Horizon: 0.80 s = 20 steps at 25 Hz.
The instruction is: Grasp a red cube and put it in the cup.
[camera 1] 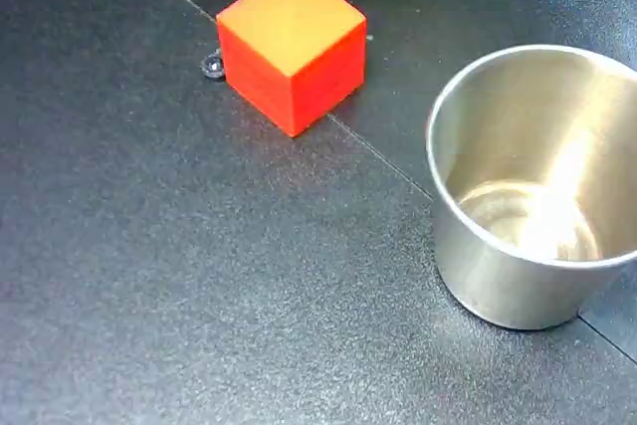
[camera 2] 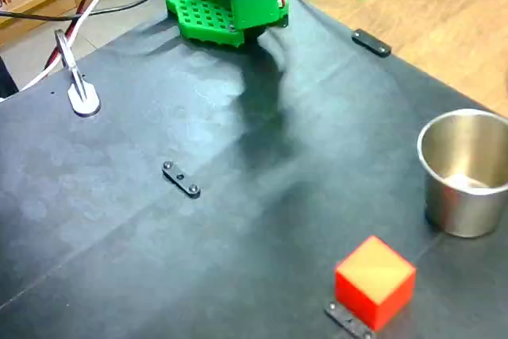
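red cube (camera 1: 291, 45): 1 | cup (camera 1: 518, 276): 1 | black brackets (camera 2: 182, 179): 3

Matte red cube (camera 1: 291, 47), shiny steel cup (camera 1: 518, 276), dark grainy tabletop (camera 1: 179, 276)

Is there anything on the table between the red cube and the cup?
No. In both fixed views, only bare dark table surface lies between the red cube and the cup.
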Motion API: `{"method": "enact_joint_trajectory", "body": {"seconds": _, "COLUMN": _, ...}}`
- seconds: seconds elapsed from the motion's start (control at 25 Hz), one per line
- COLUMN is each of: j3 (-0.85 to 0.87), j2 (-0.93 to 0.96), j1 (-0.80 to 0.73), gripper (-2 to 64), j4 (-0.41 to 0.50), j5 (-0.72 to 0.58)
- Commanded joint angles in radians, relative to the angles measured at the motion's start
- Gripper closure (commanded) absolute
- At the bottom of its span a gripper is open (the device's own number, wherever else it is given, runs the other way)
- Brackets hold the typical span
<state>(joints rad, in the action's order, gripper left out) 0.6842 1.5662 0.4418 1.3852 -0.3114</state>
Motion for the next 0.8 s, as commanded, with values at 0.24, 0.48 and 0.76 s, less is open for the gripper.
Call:
{"method": "enact_joint_trajectory", "body": {"seconds": 0.24, "j3": -0.038, "j2": -0.156, "j1": 0.008, "gripper": 34.8, "j4": 0.109, "j5": -0.057}}
{"method": "enact_joint_trajectory", "body": {"seconds": 0.48, "j3": -0.054, "j2": -0.250, "j1": 0.002, "gripper": 34.6, "j4": 0.282, "j5": -0.049}}
{"method": "enact_joint_trajectory", "body": {"seconds": 0.76, "j3": -0.330, "j2": -0.499, "j1": 0.002, "gripper": 34.2, "j4": 0.356, "j5": -0.067}}
